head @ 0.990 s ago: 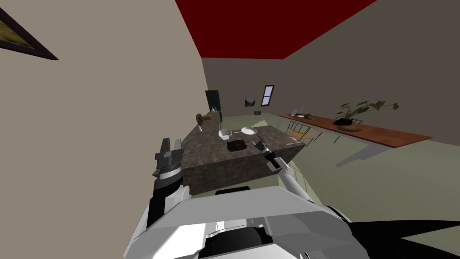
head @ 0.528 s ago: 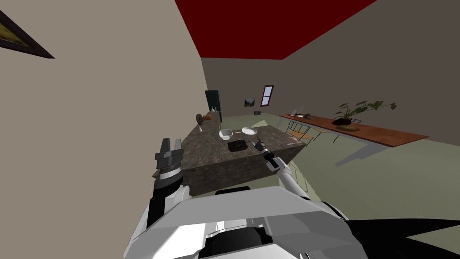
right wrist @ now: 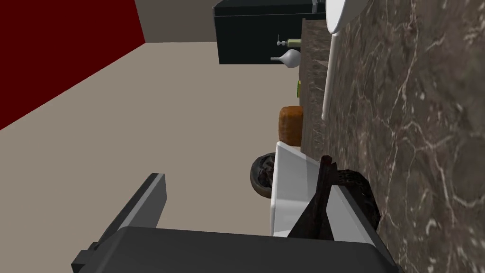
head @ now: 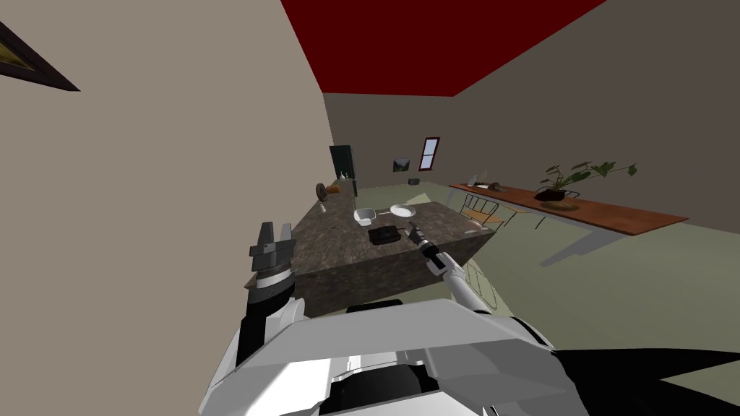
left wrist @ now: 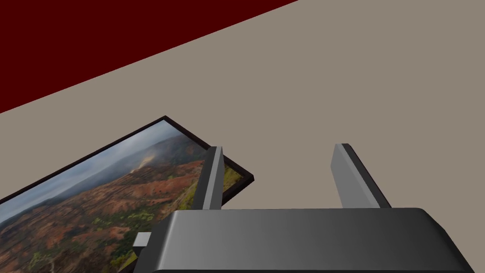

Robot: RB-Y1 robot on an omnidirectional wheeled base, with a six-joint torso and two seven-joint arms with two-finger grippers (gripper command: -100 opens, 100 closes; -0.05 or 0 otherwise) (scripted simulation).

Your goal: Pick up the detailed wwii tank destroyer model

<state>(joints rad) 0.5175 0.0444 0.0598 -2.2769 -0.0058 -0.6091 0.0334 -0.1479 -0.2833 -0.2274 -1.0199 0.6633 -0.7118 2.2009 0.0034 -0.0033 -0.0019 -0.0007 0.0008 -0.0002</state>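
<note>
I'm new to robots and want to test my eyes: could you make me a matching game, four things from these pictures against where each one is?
1. tank model
2. potted plant
3. left gripper
4. white bowl

A. raised near the beige wall, fingers open
B. on the marbled counter, just beyond the tank model
C. on the long reddish table
D. on the counter, beside the open right gripper

Pairs: 1-D, 2-C, 3-A, 4-B.

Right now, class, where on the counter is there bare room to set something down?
The marbled counter is bare across its near half, between the dark tank model and the near edge, and along its left side. Crowded: the model, white bowl, white plate and right hand cluster on the right side.
</note>
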